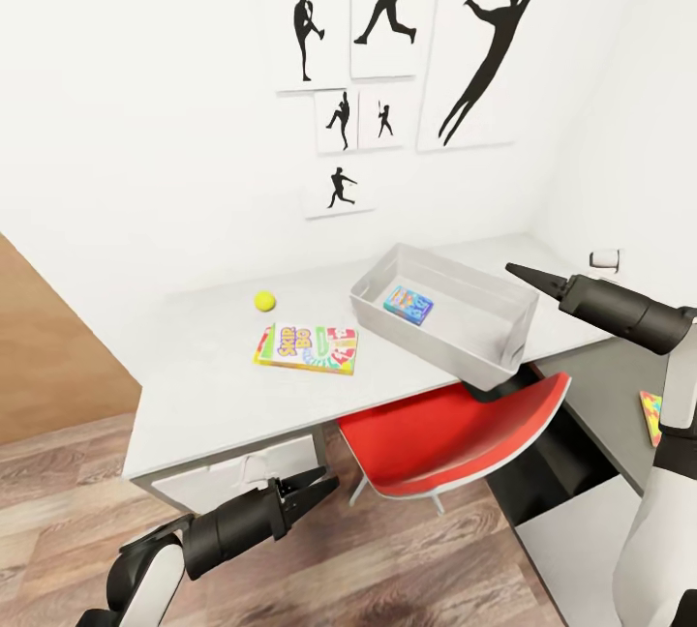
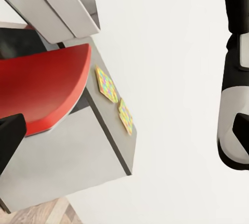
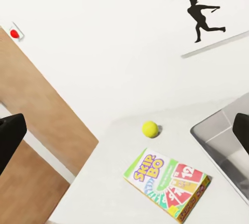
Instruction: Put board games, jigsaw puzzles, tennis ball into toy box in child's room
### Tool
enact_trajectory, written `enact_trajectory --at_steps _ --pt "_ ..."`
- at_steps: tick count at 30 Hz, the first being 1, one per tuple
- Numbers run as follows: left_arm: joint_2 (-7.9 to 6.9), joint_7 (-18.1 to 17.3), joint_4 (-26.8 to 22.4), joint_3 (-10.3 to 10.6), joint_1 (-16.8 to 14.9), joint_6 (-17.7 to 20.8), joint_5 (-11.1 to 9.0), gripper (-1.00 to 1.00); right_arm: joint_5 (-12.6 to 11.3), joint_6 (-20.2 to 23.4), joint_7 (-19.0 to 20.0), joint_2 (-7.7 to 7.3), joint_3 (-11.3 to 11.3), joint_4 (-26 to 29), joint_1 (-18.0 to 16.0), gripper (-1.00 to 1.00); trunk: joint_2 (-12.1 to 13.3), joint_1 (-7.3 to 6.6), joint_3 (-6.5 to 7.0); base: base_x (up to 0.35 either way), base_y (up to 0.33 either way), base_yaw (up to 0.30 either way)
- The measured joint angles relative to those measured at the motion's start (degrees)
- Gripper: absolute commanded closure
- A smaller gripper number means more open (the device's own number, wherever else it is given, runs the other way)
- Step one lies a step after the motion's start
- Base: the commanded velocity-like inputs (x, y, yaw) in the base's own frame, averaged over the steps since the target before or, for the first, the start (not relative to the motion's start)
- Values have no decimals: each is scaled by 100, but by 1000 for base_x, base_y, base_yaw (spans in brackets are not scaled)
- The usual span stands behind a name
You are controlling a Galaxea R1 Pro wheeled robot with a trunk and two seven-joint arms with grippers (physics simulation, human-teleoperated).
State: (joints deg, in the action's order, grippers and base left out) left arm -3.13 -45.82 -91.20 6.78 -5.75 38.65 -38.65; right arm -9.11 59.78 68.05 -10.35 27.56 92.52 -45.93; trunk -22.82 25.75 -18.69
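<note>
A red chair sits tucked under the desk edge; black silhouette pictures hang on the white wall.

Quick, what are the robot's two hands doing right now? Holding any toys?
Left end effector: open, holding nothing, low beside the table.
Right end effector: fingers wide open, holding nothing, by the toy box.

Bright, even, sharp renders; soft shadows under the tennis ball and white walls nearly washed out.
</note>
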Motion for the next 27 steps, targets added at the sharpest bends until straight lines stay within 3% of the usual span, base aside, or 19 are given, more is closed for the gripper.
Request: enact_trajectory --at_steps 27 --pt "9 11 7 3 0 9 -8 -100 -10 0 0 -1 -118 -4 27 -100 0 0 258 0 0 0"
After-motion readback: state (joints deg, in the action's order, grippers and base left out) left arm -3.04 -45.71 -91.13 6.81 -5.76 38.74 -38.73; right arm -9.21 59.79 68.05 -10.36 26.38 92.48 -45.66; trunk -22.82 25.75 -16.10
